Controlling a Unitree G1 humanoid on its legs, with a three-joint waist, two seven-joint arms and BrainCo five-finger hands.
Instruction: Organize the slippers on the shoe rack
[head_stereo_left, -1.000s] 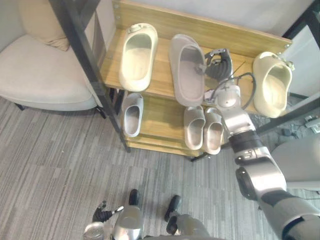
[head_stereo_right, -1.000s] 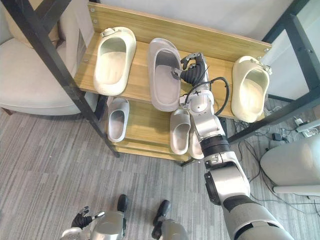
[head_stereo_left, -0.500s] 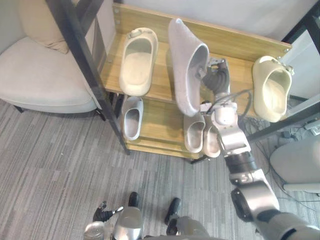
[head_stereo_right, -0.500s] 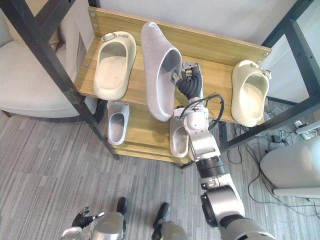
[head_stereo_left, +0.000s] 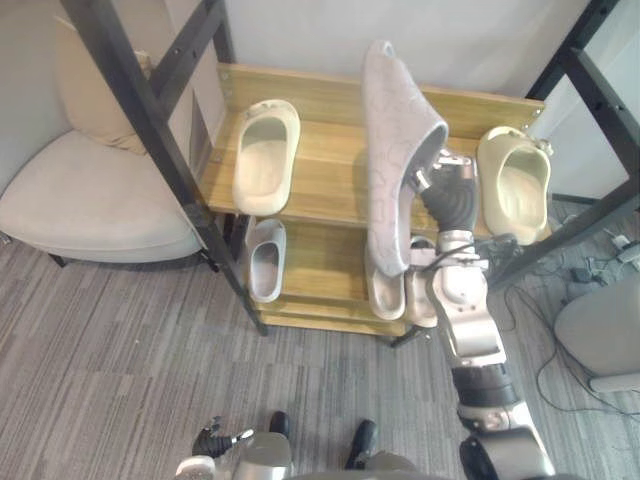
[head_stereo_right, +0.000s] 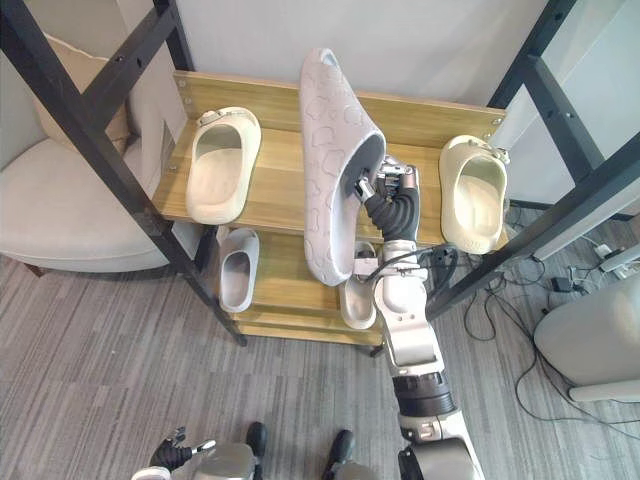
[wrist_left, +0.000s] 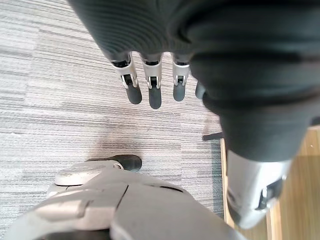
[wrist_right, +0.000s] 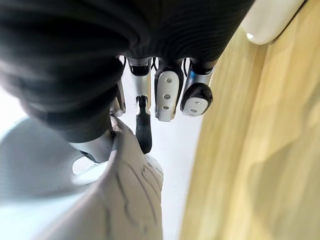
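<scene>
Right hand (head_stereo_right: 392, 205) is gripping the grey slipper (head_stereo_right: 335, 160): fingers (wrist_right: 167, 95) curled over its side rim, clamped on the edge. The slipper is up off the shoe rack (head_stereo_left: 320, 190) and tipped on edge, sole facing the robot's left. Its toe end stands high above the hand; the other end hangs below the hand, over the rack's front.

Top shelf:
- 1 cream slipper (head_stereo_left: 265, 155) well to the left of the hand, lying flat, opening up.
- 1 cream slipper (head_stereo_left: 512, 180) near the hand's right side, at the shelf end.

Lower shelf:
- 1 pale grey slipper (head_stereo_left: 265, 262) down and to the left of the hand.
- 2 pale slippers (head_stereo_right: 355, 300) side by side under the wrist, partly hidden by the arm and the held slipper.

Left hand (wrist_left: 152, 92) is open with fingers straight, hanging low over the carpet floor (head_stereo_left: 120, 340), well apart from the rack. An armchair (head_stereo_left: 90, 200) sits by the rack's left end.
</scene>
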